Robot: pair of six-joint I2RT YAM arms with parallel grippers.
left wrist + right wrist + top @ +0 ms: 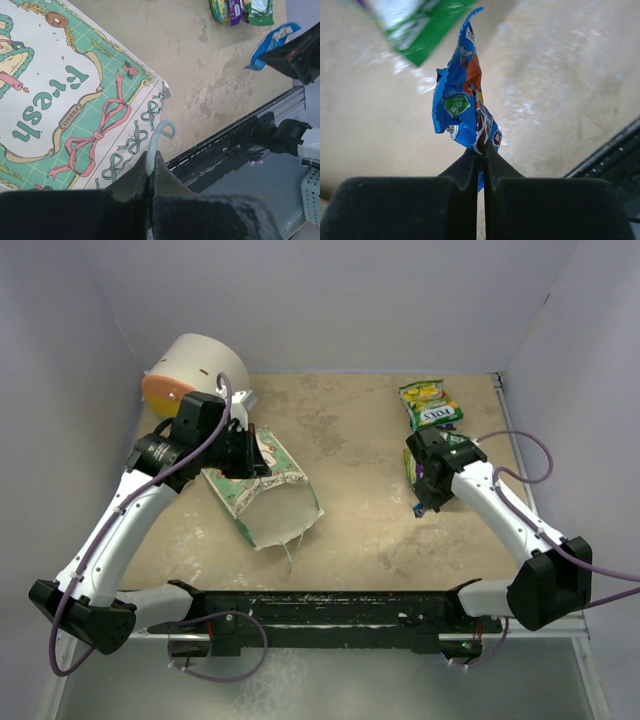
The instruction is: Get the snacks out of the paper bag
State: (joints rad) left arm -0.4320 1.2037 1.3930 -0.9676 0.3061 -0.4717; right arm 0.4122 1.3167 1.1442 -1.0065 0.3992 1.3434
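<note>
**2 pincers, each clamped on something**

Left pincer [150, 169]: its jaws are pressed together on the thin pale string handle [156, 142] of the small green paper bag with a cream printed front panel [75, 90]. The string curls out just past the fingertips. The bag spreads from those tips, printed panel facing the wrist camera. From above, its open mouth and pale inside point away from this pincer, toward the arm bases, over the tan table top [370, 530]. Behind this pincer's wrist stands the big cream cylinder with an orange face [195, 368].

Right pincer [481, 152]: its jaws are closed on 1 end of a small crumpled blue glossy packet [462, 100], which sticks out beyond the fingertips. Whether the packet touches the table cannot be told. This packet is outside the bag and well apart from it.

Beyond the right pincer's tips lies a green-white glossy packet [420, 25], blurred. The left wrist view shows a purple packet [235, 9] just beside it. Farther past the right pincer, toward the back wall, lies the green-yellow "FOX'S" packet [430, 403], also out of the bag.
</note>
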